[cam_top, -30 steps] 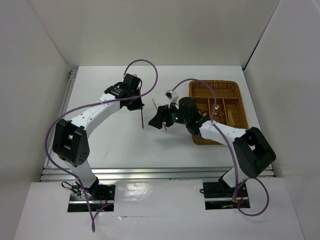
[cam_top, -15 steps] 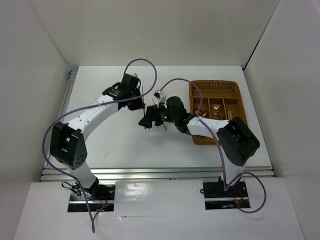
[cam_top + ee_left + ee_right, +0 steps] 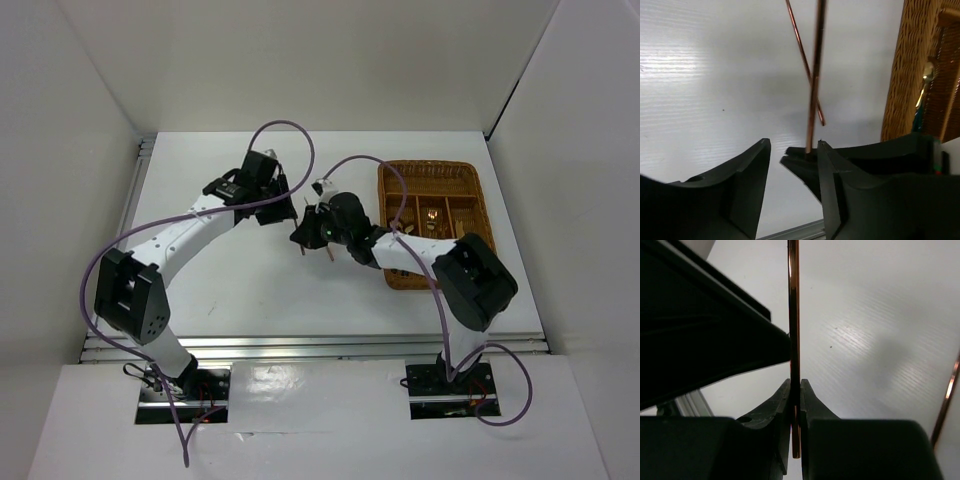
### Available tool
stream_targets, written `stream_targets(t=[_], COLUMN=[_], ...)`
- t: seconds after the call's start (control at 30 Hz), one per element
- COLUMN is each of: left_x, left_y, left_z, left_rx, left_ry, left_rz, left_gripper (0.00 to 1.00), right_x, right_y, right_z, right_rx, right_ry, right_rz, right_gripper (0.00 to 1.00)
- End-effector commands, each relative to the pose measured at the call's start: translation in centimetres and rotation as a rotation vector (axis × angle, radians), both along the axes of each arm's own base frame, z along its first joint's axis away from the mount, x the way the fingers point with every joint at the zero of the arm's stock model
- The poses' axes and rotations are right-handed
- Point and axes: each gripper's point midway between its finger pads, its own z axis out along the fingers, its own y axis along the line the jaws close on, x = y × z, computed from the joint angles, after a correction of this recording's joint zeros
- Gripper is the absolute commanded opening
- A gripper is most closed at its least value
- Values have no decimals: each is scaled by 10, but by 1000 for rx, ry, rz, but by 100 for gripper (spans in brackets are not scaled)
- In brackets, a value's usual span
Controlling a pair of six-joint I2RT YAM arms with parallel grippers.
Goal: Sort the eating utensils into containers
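Overhead, two wrist close-ups, shared chopstick [image 3: 794, 315]

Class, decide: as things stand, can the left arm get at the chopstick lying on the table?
Probably not directly: the left gripper is open and the loose chopstick lies ahead, but the right gripper, shut on the other chopstick, sits between them.

White table [image 3: 230, 290] lies matte, faintly ribbed. Plain white walls [image 3: 330, 60] box it on three sides. Silver rail [image 3: 300, 346] runs along near edge.
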Motion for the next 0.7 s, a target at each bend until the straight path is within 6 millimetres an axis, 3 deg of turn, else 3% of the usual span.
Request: stream_targets(t=[0.0, 0.1, 0.13, 0.17, 0.2, 0.3, 0.33, 0.37, 0.5, 0.53, 0.67], left_x=[3, 9, 15, 17, 22, 33, 36, 41, 40, 38, 31], left_y=[8, 41, 55, 64, 69, 98, 102, 108, 106, 105, 79], left_z=[25, 44, 53, 64, 71, 87, 96, 92, 86, 81, 65], left_rx=[-6, 40, 54, 58, 58, 111, 105, 110, 73, 70, -22], left_ry=[-62, -102, -131, -166, -184, -239, -270, -283, -279, -267, -201], left_rz=[32, 92, 113, 132, 141, 223, 242, 252, 227, 218, 112], left_gripper=[58, 67, 74, 77, 78, 81, 81, 84, 85, 86, 86], right_x=[18, 22, 25, 28, 34, 36, 43, 44, 60, 71, 106], right_y=[-14, -38, -46, -53, -70, -93, -109, -116, -162, -182, -235], right_z=[38, 38, 38, 48, 43, 66, 72, 76, 95, 100, 109], right_rx=[7, -11, -18, -19, -58, -34, -20, -3, 34, 44, 126], right_ry=[-94, -73, -61, -71, -55, -100, -109, -106, -122, -126, -106], right_rz=[-143, -218, -248, -278, -351, -447, -509, -537, -705, -769, -938], right_gripper=[0, 0, 0, 0, 0, 0, 0, 0, 0, 0, 0])
